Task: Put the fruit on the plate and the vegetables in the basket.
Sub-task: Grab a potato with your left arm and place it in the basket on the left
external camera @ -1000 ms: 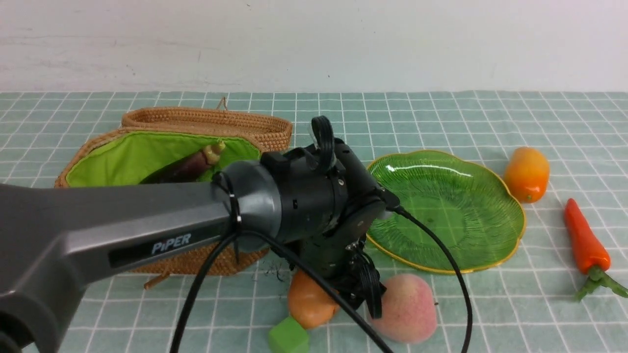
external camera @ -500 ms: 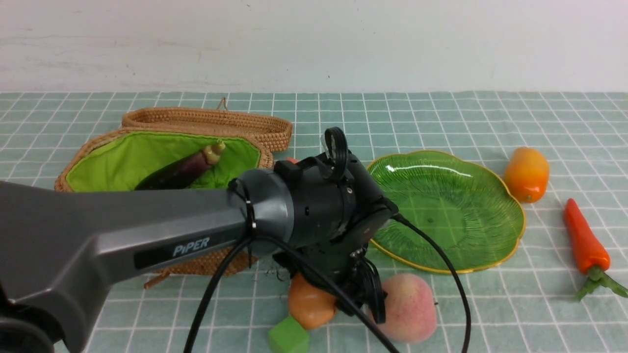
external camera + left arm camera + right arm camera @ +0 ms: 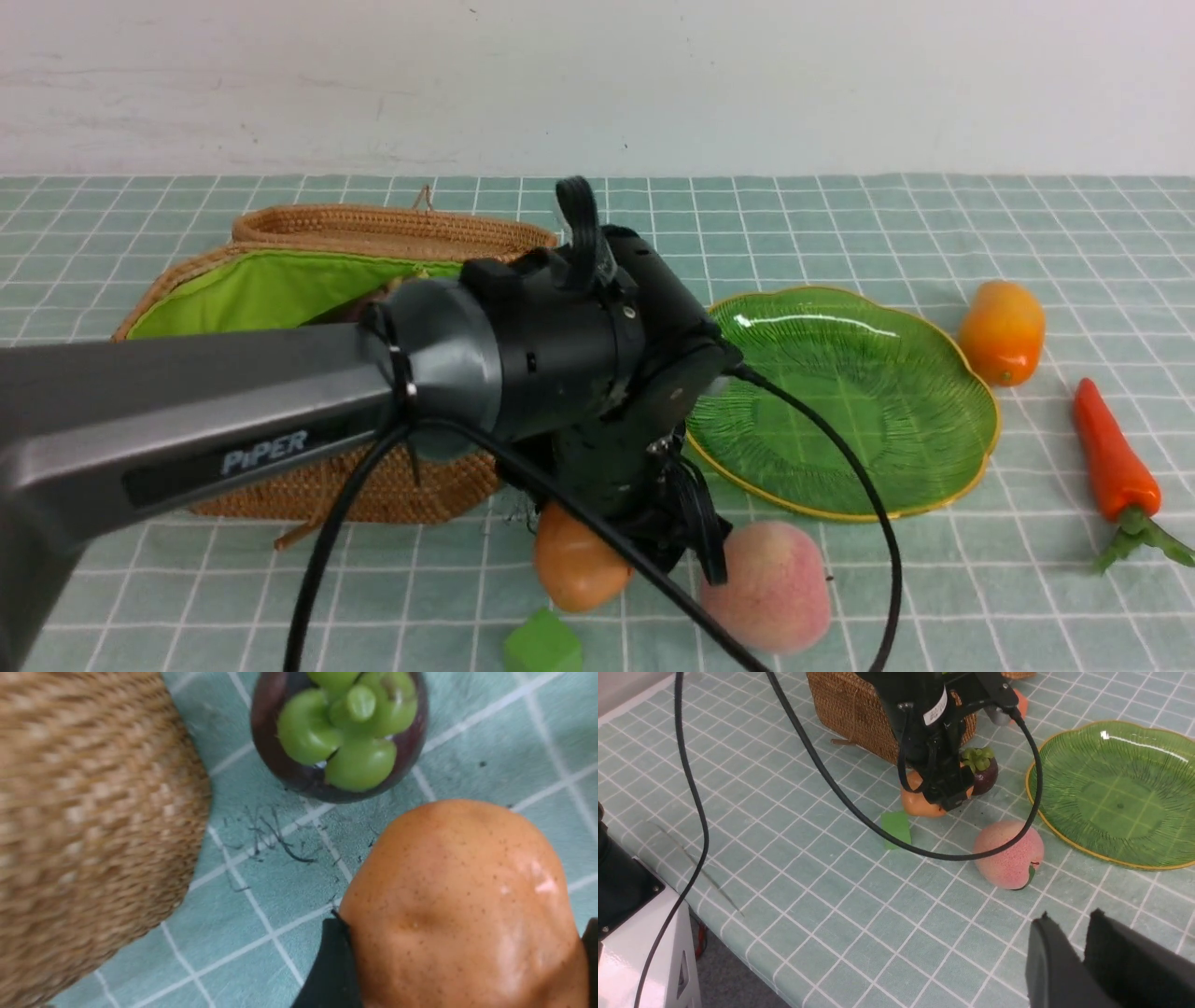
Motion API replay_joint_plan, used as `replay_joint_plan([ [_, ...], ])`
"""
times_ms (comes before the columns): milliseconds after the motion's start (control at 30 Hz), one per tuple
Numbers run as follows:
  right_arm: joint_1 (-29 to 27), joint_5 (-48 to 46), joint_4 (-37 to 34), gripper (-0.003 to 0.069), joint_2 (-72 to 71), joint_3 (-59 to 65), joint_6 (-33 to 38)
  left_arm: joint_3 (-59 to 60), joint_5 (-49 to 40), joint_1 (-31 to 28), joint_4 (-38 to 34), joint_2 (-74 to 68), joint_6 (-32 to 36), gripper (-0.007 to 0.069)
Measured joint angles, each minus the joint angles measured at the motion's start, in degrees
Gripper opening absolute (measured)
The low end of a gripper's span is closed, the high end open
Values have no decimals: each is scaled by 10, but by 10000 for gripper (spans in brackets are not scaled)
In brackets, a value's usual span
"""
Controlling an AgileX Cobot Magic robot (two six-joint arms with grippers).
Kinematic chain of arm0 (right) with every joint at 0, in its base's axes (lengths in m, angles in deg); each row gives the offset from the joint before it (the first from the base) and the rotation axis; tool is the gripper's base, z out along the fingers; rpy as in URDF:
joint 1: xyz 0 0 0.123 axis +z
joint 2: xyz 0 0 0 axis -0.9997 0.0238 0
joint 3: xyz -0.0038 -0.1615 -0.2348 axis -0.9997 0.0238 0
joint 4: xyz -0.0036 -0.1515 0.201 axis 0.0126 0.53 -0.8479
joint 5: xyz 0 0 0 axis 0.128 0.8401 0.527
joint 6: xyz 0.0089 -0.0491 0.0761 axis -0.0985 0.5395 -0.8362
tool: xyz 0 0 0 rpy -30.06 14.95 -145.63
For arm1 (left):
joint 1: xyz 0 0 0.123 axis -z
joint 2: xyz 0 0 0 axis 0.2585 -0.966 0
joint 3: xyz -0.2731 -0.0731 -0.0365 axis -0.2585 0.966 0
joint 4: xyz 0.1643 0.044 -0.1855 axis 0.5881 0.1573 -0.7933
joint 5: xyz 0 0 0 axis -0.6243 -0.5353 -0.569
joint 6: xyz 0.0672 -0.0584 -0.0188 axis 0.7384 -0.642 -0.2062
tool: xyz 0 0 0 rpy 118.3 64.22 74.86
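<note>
Green cube (image 3: 543, 644) on checked teal cloth (image 3: 934, 224), near front edge. Black scuffs (image 3: 271, 835) on cloth. White wall (image 3: 597, 84) behind.

The gray left arm (image 3: 187, 411), marked PIPER, stretches across the front of the wicker basket (image 3: 280, 490) and hides much of its green lining. The basket's lid (image 3: 392, 229) stands behind it. The arm's black wrist bends down, and the fingers (image 3: 695, 546) stand against the right side of the potato (image 3: 571, 565), covering part of it. How they grip cannot be made out from here. A peach (image 3: 767, 586) lies just right of the fingers, and a green cube (image 3: 541, 646) sits nearer the camera than the potato. A black cable (image 3: 864, 504) loops past the peach. The green plate (image 3: 868, 411) lies right of the wrist. The mango (image 3: 1002, 331) rests near its far right rim, and the carrot (image 3: 1116, 462) lies farther right on the checked desk (image 3: 1027, 233).
</note>
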Motion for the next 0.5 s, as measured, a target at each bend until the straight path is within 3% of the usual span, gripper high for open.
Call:
replay_joint_plan([
  [233,0,44,0,126,0,0,0,1,-3,0,-2,56,61,591],
  [367,0,109,0,126,0,0,0,1,-5,-10,102,141,137,591],
  [433,0,144,0,126,0,0,0,1,1,-47,156,181,212,591],
  [467,0,147,0,126,0,0,0,1,1,-47,158,181,212,591],
  [500,0,161,0,126,0,0,0,1,7,-77,166,192,260,591],
])
